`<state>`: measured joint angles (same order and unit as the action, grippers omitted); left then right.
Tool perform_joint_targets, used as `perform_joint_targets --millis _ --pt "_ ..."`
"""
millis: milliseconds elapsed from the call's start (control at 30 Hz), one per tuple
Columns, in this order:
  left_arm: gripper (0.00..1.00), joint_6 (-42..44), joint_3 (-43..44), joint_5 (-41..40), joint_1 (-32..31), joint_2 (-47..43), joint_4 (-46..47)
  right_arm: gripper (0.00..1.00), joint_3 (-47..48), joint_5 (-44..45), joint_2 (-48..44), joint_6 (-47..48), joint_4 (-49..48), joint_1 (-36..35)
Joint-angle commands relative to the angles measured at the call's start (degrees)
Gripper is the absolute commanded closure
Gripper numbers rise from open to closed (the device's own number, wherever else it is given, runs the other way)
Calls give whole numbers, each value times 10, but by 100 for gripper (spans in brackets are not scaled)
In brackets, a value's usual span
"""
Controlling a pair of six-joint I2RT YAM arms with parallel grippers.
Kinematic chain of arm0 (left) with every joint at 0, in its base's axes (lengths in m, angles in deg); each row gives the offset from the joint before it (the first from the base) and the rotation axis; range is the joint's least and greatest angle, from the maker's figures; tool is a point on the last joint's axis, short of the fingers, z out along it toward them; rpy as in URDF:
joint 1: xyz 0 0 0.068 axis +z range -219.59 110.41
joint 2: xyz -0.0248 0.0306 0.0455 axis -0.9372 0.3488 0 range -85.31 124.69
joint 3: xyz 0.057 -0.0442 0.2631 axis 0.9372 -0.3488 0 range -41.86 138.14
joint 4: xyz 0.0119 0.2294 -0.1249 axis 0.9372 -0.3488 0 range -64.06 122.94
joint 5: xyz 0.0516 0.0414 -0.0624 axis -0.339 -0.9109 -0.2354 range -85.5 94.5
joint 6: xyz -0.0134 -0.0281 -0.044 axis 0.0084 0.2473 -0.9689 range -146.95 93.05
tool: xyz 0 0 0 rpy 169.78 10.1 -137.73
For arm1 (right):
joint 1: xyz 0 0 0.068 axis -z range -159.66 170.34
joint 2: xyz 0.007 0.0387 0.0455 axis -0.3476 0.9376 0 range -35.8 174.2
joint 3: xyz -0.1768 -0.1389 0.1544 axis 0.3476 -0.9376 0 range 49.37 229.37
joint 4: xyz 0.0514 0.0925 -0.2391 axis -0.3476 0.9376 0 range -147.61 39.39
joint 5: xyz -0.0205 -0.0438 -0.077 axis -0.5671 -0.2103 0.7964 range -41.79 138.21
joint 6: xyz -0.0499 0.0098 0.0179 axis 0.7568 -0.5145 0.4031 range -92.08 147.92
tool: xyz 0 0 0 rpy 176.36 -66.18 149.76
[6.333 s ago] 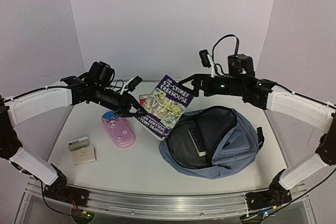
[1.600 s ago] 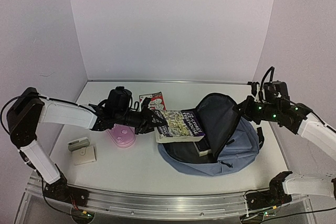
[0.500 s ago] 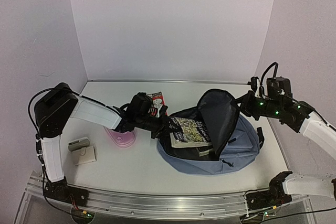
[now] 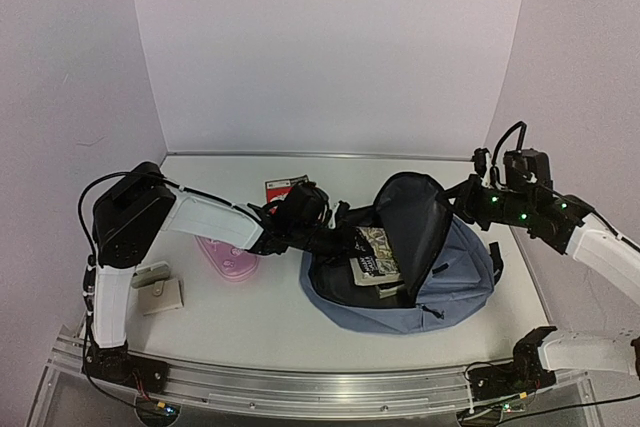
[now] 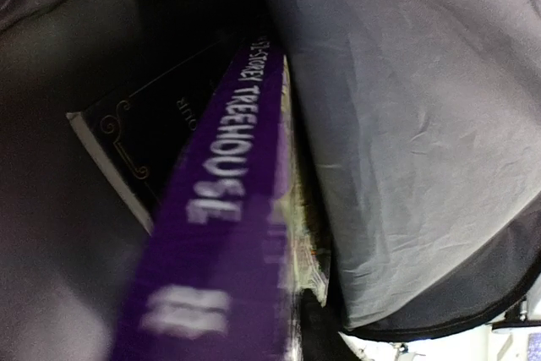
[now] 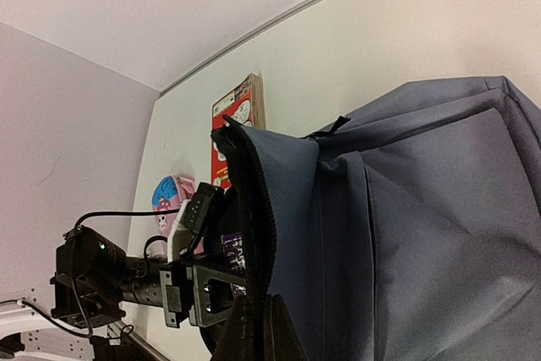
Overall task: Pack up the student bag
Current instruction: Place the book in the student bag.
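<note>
The slate-blue student bag lies on the table with its flap held upright. My right gripper is shut on the flap's zipper edge. The purple Treehouse book sits inside the bag's mouth, on top of a dark book. In the left wrist view the purple spine fills the middle, with grey lining to its right. My left gripper reaches into the opening right behind the purple book. Its jaws do not show clearly, so I cannot tell whether they still grip it.
A pink cartoon pencil case lies under my left forearm. A red-covered book lies behind the bag. A small white box and a beige wallet sit at the near left.
My left arm has pushed further right, and the purple book has slid deeper into the bag. My right gripper keeps holding the flap up in the same place.
</note>
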<state>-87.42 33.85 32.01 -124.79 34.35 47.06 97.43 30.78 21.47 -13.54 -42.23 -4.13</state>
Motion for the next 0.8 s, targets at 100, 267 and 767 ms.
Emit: perform_joint_targets --millis 100,267,767 --pt "41 80 32 -76 -4 -30 -158 100 -1 11 -9 3 -40 0" --pt "29 91 20 -91 -6 -48 -200 100 -2 9 -10 6 -40 0" --pt "36 97 54 -90 -26 -22 -226 100 -3 8 -10 9 -40 0"
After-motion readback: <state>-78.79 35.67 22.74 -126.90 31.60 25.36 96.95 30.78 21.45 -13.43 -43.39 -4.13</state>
